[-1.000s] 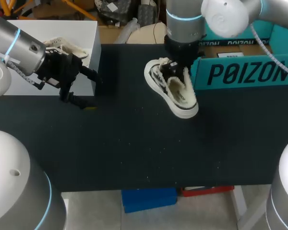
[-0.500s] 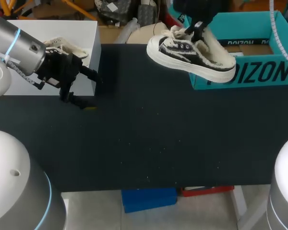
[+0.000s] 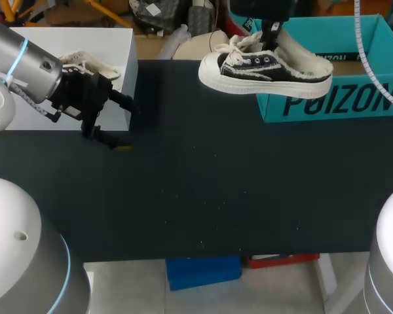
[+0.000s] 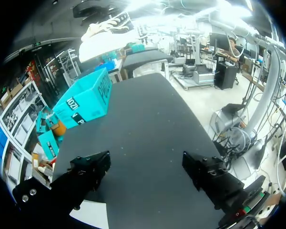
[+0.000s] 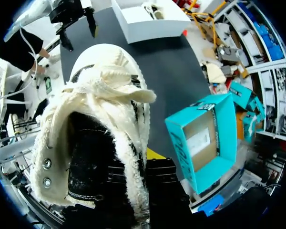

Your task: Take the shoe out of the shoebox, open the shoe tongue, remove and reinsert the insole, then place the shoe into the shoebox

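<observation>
A black-and-white sneaker (image 3: 265, 65) with a fleecy cream lining hangs level in the air, its toe pointing left and its heel over the left front corner of the teal shoebox (image 3: 331, 98). My right gripper (image 3: 270, 33) comes down from above and is shut on the sneaker's collar. In the right wrist view the sneaker (image 5: 95, 124) fills the space ahead of my right gripper (image 5: 142, 164), and the open shoebox (image 5: 205, 138) lies below and beside it. My left gripper (image 3: 111, 123) stands open and empty at the table's left. The left wrist view shows my left gripper (image 4: 148, 167), the shoebox (image 4: 86, 100) and the sneaker (image 4: 105, 38) far ahead.
A white box (image 3: 26, 78) stands at the far left with a second fleecy shoe (image 3: 85, 64) in it, right behind my left gripper. The black tabletop (image 3: 203, 190) spreads between the two arms.
My right arm has lifted the sneaker off the table, carried it back and to the right toward the shoebox, and turned it level. The left arm has stayed still.
</observation>
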`<state>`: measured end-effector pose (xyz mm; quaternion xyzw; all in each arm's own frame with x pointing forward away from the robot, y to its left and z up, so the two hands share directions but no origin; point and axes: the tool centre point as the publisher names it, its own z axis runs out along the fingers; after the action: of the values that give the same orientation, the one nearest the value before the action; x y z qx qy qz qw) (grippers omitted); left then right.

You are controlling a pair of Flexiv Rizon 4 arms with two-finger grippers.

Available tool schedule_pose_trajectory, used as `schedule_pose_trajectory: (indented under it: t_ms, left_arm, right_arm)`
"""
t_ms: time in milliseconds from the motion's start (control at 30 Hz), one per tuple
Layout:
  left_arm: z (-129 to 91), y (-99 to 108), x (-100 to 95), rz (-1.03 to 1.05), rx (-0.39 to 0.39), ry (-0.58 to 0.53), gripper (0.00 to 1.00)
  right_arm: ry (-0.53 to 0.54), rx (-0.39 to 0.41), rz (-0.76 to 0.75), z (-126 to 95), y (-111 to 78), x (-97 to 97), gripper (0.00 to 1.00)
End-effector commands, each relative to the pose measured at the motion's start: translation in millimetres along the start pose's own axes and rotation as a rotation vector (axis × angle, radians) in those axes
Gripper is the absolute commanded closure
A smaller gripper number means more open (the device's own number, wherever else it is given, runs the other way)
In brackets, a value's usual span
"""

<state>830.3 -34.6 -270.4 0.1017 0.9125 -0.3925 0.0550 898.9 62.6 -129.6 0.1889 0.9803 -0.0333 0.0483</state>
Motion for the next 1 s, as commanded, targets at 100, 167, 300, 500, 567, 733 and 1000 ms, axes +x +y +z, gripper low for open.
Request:
schedule_pose_trajectory:
  t_ms: [100, 167, 300, 500, 567, 733, 1000]
  left_arm:
    - [1, 0, 1.1, 0.002, -0.002, -0.005, 0.0]
    - [1, 0, 1.1, 0.002, -0.002, -0.005, 0.0]
    - [1, 0, 1.1, 0.002, -0.002, -0.005, 0.0]
    - [1, 0, 1.1, 0.002, -0.002, -0.005, 0.0]
    - [1, 0, 1.1, 0.002, -0.002, -0.005, 0.0]
    - [1, 0, 1.1, 0.002, -0.002, -0.005, 0.0]
    - [1, 0, 1.1, 0.002, -0.002, -0.005, 0.0]
  right_arm:
    - [-0.031, -0.034, -0.077, 13, -7.2, -30.7, 1.0]
    - [-0.031, -0.037, -0.109, 20, -11.4, -48.2, 1.0]
    - [-0.029, -0.03, -0.162, 31, -24.2, -85.9, 1.0]
    - [-0.038, -0.024, -0.223, 44, -41.5, -150.1, 1.0]
    - [-0.039, -0.019, -0.244, 49, -48.3, -170.5, 1.0]
    - [-0.046, -0.017, -0.268, 62, -57.2, -217.3, 1.0]
    - [-0.043, -0.023, -0.25, 97, -74.2, -256.4, 1.0]
